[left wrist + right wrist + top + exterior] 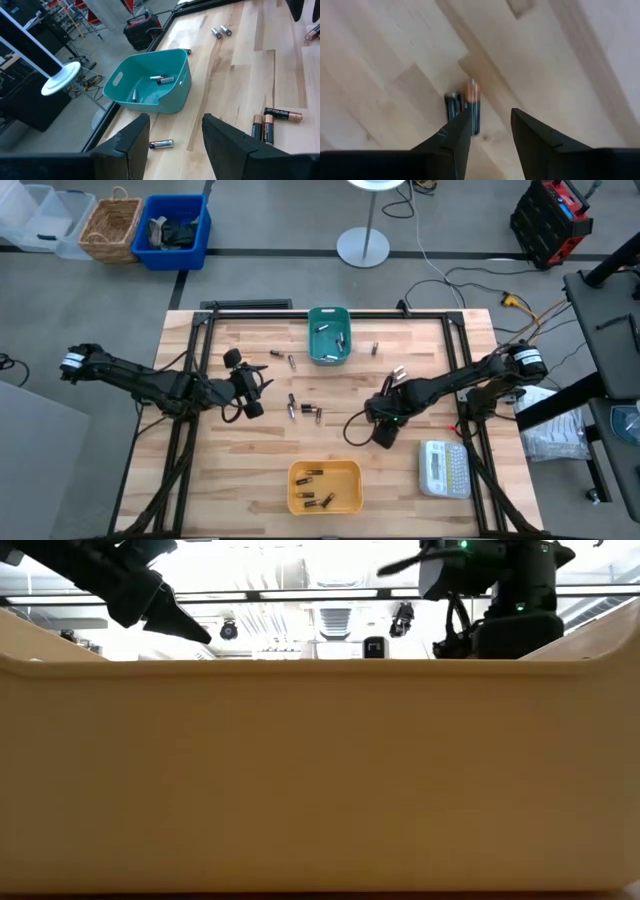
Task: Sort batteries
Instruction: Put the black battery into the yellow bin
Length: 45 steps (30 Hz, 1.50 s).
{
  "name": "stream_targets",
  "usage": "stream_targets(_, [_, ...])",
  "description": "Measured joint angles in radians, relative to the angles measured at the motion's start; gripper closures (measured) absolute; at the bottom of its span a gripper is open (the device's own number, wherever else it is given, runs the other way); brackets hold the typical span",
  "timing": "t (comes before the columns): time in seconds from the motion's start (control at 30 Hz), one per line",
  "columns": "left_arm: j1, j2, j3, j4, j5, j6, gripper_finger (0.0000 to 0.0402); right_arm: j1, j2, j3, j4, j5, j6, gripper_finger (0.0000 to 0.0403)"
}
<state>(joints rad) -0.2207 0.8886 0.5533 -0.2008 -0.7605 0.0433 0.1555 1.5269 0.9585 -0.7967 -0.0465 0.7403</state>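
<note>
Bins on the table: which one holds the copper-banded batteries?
The yellow bin, at the table's near edge, holds dark cells with copper ends; the teal bin at the far edge holds silvery ones.

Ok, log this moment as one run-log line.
left gripper: open, near teal bin | right gripper: open, over two batteries | yellow bin: holds batteries | loose cells on table

grey floor [270, 230], white lamp base [362, 247], wicker basket [110, 227]
</note>
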Motion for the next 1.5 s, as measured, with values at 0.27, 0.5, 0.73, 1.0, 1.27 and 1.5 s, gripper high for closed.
stream_targets(0.27, [0.000, 0.000, 0.000, 0.000, 0.000, 0.000, 0.0240, 0.000, 0.000, -0.014, 0.096, 0.014, -0.060, 0.0251])
stream_targets(0.5, [0.000, 0.000, 0.000, 0.000, 0.000, 0.000, 0.0240, 0.006, 0.000, -0.033, 0.097, 0.023, -0.071, 0.0245])
stream_targets(0.73, [0.000, 0.000, -0.006, -0.001, 0.000, -0.003, 0.0240, 0.018, 0.043, -0.037, 0.119, 0.031, -0.100, 0.0249])
stream_targets(1.0, [0.000, 0.001, -0.006, 0.001, 0.001, -0.003, 0.0240, 0.022, 0.110, -0.036, 0.125, 0.031, -0.105, 0.0243])
stream_targets(1.27, [0.000, 0.001, -0.006, 0.007, 0.001, -0.004, 0.0240, 0.021, 0.115, -0.035, 0.123, 0.047, -0.112, 0.0266])
stream_targets(1.5, [0.000, 0.001, -0.006, 0.006, 0.000, -0.004, 0.0240, 0.021, 0.115, -0.036, 0.120, 0.052, -0.124, 0.0301])
